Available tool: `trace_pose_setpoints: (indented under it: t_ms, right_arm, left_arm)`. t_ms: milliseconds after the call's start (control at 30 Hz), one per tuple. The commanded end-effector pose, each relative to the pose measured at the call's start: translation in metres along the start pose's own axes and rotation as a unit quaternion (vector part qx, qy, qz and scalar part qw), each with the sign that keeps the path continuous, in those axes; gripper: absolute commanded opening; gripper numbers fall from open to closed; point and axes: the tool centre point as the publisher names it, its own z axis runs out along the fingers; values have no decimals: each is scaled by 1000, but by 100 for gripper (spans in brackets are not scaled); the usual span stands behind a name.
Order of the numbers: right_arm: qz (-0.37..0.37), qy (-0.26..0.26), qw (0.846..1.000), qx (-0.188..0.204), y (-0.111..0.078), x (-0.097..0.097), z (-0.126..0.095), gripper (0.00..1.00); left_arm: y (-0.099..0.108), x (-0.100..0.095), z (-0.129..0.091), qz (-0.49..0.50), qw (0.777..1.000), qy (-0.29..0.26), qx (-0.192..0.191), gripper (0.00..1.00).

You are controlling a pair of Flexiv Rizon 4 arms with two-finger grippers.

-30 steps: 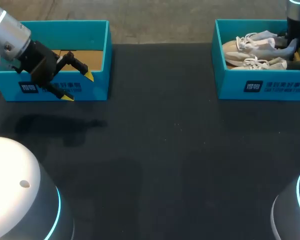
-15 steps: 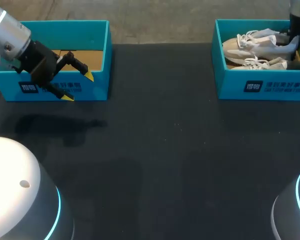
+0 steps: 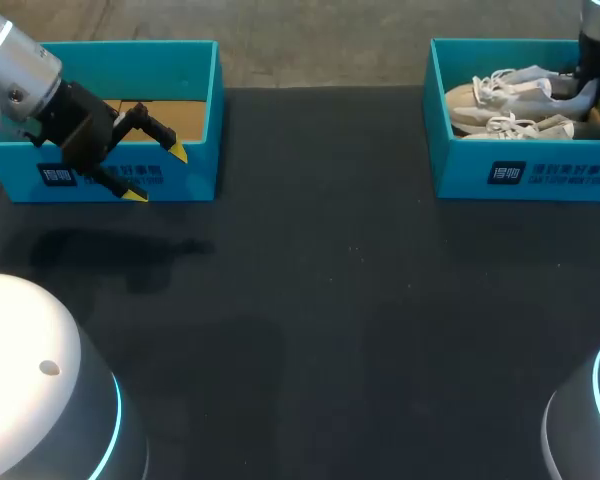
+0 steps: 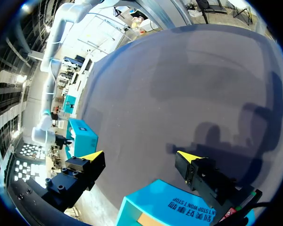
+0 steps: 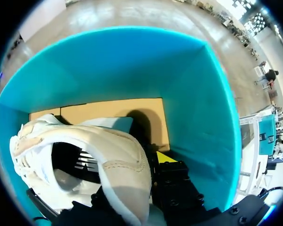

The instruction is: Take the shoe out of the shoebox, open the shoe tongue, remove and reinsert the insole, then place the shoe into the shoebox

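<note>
the black table [image 3: 310, 330] in front of you is matte and dark, with the soft shadow [image 3: 120, 250] of your left arm lying on it near the left side.

just past that shadow, your left gripper [image 3: 157, 173] hangs above the table at the front wall of the left box [image 3: 130, 60], its fingers spread wide with nothing between them. in the left wrist view the two yellow tips stand far apart over bare table, and a corner of that box shows under the gripper. the left box is teal, with a brown cardboard floor.

at the far right stands the right box [image 3: 525, 175], also teal. the shoe [image 3: 500, 88], pale with white laces, is inside it, toe pointing left, beside a second shoe [image 3: 515, 127]. your right gripper [image 5: 155, 162] is down in this box, pinching the shoe at the heel: one yellow tip sits just outside the heel wall, the other is hidden by the shoe.
</note>
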Motion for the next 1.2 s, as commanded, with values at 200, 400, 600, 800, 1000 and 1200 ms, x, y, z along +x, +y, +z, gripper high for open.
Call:
trace_pose_setpoints:
  t_ms: [200, 400, 600, 800, 1000, 1200]
  right_arm:
    - [-17, 33, 999, 6, 6, 0, 17, 0]
    - [-24, 26, 999, 14, 5, 2, 19, 10]
    - [-26, 20, 999, 9, 4, 2, 10, 81]
    - [-24, 11, 1000, 7, 3, 1, 6, 100]
    - [-24, 4, 1000, 1, 1, 1, -2, 100]
    - [-21, 2, 1000, -6, -1, 2, -12, 100]
  left_arm:
    - [0, 0, 0, 0, 1000, 2, -1, 100]
    - [0, 0, 0, 0, 1000, 2, -1, 100]
    - [0, 0, 0, 0, 1000, 2, -1, 100]
    - [0, 0, 0, 0, 1000, 2, -1, 100]
    - [0, 0, 0, 0, 1000, 2, -1, 100]
    - [0, 0, 0, 0, 1000, 2, -1, 100]
